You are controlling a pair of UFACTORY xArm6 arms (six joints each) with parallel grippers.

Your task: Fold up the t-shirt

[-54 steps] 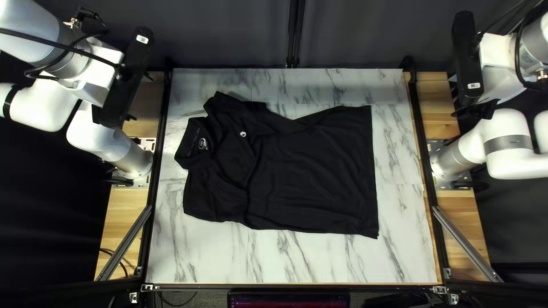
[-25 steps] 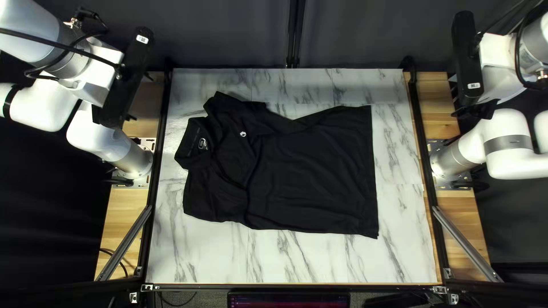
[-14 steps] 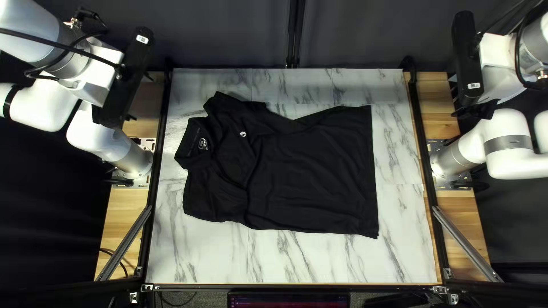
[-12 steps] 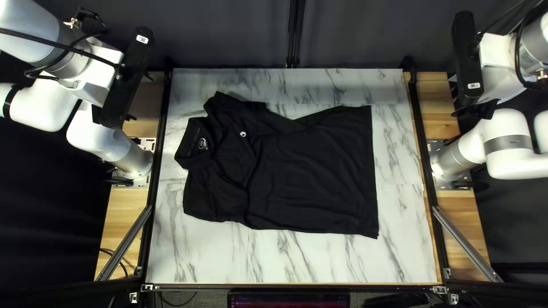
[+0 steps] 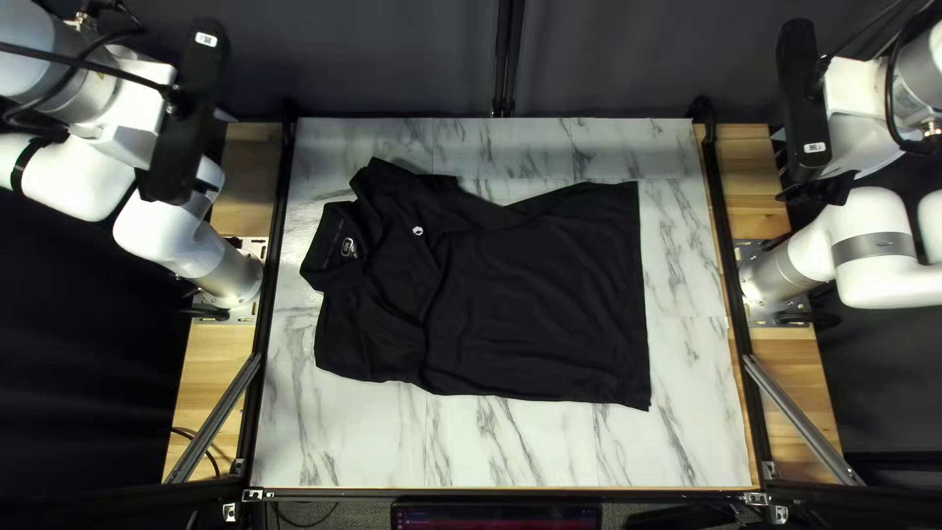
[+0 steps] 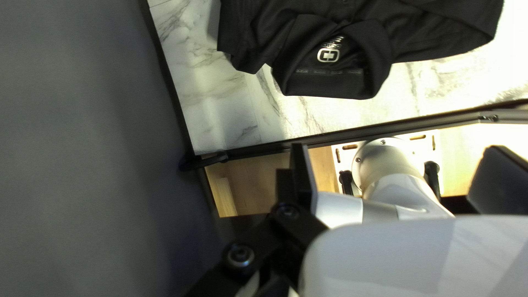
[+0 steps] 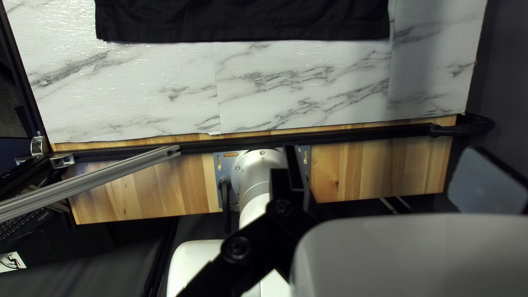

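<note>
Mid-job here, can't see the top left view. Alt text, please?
Black shirt spread out and creased on a marbled table, collar toward the left, hem toward the right. Left arm and right arm stand at either side, clear of it.

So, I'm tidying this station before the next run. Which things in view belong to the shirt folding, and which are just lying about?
For the folding:
black polo shirt
marble-patterned tabletop
left gripper
right gripper

Just about:
keyboard
screen by the table's near edge
</note>
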